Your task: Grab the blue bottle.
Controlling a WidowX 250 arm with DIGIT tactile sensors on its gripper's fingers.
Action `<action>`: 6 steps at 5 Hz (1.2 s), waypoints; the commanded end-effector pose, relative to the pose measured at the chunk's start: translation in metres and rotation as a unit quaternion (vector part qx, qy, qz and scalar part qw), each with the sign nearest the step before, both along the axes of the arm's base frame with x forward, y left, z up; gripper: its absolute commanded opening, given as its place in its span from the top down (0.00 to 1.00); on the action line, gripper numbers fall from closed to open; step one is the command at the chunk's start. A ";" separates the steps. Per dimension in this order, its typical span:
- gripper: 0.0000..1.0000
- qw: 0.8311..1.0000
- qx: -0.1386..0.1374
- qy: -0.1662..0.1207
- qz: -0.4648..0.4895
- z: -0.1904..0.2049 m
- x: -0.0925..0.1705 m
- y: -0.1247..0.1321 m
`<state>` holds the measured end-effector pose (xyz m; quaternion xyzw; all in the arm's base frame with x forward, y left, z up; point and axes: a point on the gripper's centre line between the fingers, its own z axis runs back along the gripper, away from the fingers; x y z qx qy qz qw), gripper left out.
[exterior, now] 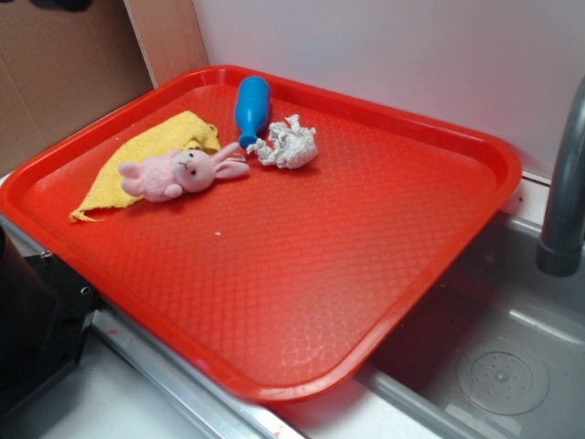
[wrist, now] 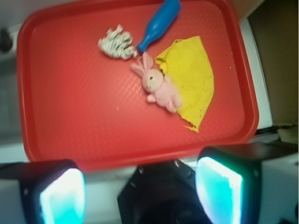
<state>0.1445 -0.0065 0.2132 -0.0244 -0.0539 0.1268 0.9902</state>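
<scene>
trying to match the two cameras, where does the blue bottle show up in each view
Exterior: the blue bottle lies near the tray's far edge, upper left of centre, neck pointing toward the camera.
Wrist: the blue bottle lies at top centre, neck pointing down-left.
Shared landmark: the pink bunny, its ears just off the bottle's neck tip in both.

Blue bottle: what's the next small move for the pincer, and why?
Probably advance the open pincer across the red plastic tray toward the small blue plastic bottle. The bottle lies at the far rim, neck beside the pink plush bunny and crumpled white paper wad, while the fingers hang off the near edge.
</scene>
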 end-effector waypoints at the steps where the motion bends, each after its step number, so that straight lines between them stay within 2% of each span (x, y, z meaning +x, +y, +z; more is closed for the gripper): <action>1: 0.00 0.988 -0.001 -0.045 0.148 -0.022 0.036 0.023; 2: 0.00 0.977 0.012 -0.072 0.200 -0.037 0.058 0.032; 3: 0.00 0.962 0.030 -0.092 0.255 -0.061 0.091 0.040; 4: 0.00 0.958 0.047 -0.102 0.265 -0.085 0.118 0.041; 6: 0.00 0.949 0.089 -0.100 0.286 -0.128 0.156 0.054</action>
